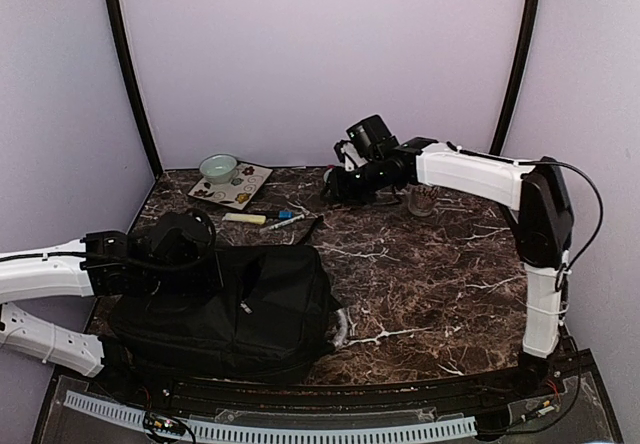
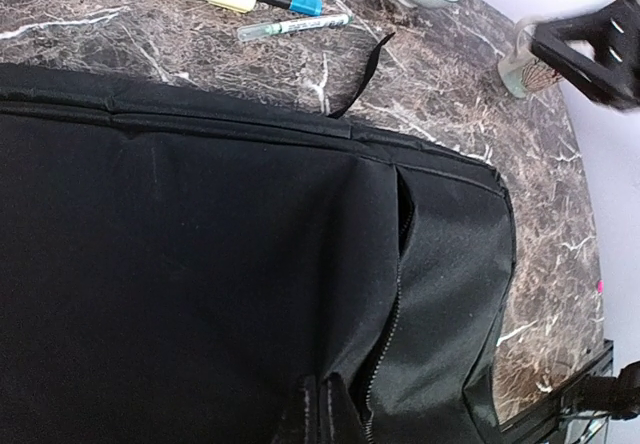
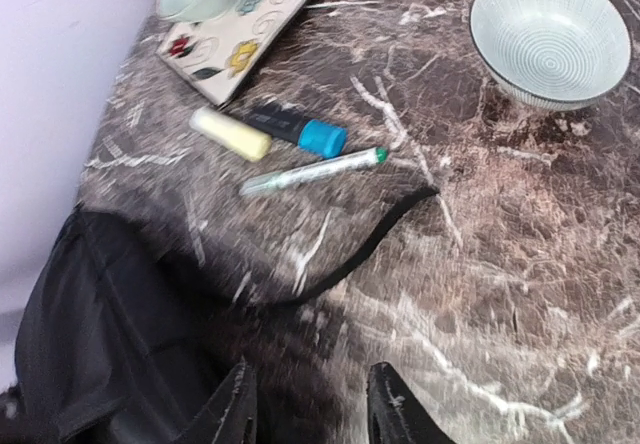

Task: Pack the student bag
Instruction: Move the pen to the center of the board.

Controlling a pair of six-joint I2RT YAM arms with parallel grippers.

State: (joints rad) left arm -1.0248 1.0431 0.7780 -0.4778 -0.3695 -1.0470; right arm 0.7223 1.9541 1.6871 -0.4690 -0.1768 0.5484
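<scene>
The blue-capped black marker (image 3: 300,131) lies unpacked outside the large black fabric backpack (image 1: 250,304). Left end effector (image 2: 325,419) clenched; right end effector (image 3: 310,414) released, empty.

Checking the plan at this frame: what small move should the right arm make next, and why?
Probably ease the right pincer forward and down toward the green-tipped pen. Its jaws stand apart with nothing between them, and the pen lies loose on the table, outside the backpack.
</scene>
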